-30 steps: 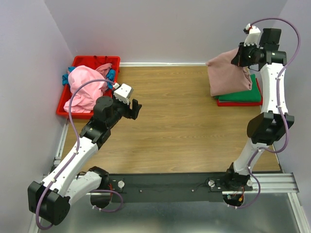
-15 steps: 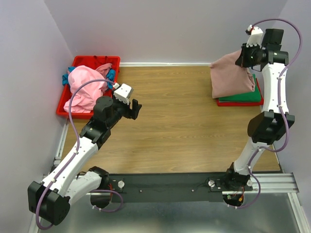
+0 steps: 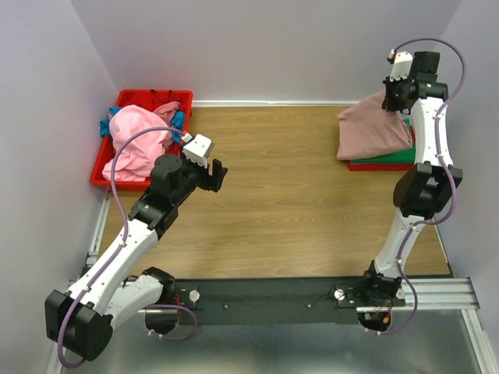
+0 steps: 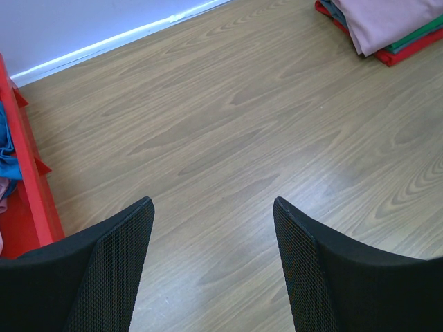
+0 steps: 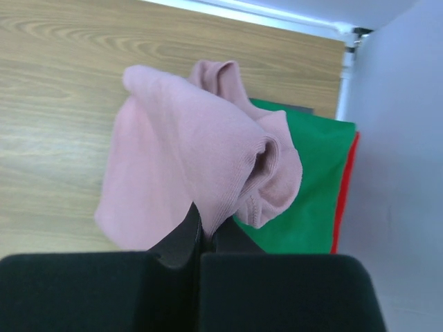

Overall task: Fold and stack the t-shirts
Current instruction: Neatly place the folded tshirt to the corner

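My right gripper [image 3: 392, 95] is shut on the folded dusty-pink t-shirt [image 3: 373, 131] and holds its far edge above the stack at the back right. The shirt drapes over the folded green t-shirt [image 3: 398, 156] and the red t-shirt [image 3: 382, 166] under it. In the right wrist view the gripper [image 5: 208, 232] pinches the pink shirt [image 5: 187, 159], with the green shirt [image 5: 311, 200] and a red shirt's edge [image 5: 344, 190] beneath. My left gripper [image 3: 217, 176] is open and empty over bare wood; it also shows in the left wrist view [image 4: 211, 207]. A brighter pink t-shirt [image 3: 136, 140] and a blue one [image 3: 179, 121] lie bunched in the bin.
The red plastic bin [image 3: 152, 98] stands at the back left by the wall; its edge shows in the left wrist view [image 4: 31, 187]. Purple walls close the back and both sides. The stack [image 4: 387, 28] shows far right in the left wrist view.
My right gripper has moved back and right with the dusty-pink shirt, lowering it so it drapes over the green and red stack. The left arm has not moved.
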Action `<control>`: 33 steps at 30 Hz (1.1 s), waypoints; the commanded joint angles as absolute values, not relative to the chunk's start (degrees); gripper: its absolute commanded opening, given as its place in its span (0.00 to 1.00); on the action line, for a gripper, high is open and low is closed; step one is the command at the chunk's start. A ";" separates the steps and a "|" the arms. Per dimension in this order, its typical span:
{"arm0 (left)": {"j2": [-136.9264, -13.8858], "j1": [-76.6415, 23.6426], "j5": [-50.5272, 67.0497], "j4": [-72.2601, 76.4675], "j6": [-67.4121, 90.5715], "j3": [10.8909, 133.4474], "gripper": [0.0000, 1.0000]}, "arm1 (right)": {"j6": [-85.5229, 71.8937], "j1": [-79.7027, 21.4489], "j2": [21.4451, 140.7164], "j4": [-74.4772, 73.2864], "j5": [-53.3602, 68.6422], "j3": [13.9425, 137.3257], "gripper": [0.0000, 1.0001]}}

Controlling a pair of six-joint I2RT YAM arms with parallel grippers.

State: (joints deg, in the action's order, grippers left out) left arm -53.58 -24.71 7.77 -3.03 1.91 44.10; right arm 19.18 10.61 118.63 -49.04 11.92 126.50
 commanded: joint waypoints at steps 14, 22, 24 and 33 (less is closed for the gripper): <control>-54.32 -24.79 9.58 -2.02 1.41 43.42 0.77 | 24.96 10.99 120.67 -31.21 -6.76 117.26 0.00; -54.23 -24.79 9.49 -2.02 1.49 43.33 0.77 | 28.30 10.99 119.71 -20.93 -14.58 108.90 0.00; -54.32 -24.79 9.67 -1.93 1.49 43.33 0.77 | 29.44 10.99 119.45 -18.38 -16.26 106.71 0.00; -54.49 -24.79 9.49 -2.02 1.49 43.33 0.77 | 31.03 10.99 121.38 -13.71 -18.89 105.38 0.00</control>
State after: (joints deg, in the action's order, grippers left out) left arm -54.24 -24.71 7.86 -2.96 1.78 44.10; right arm 29.91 10.61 120.38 -18.94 -15.59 105.16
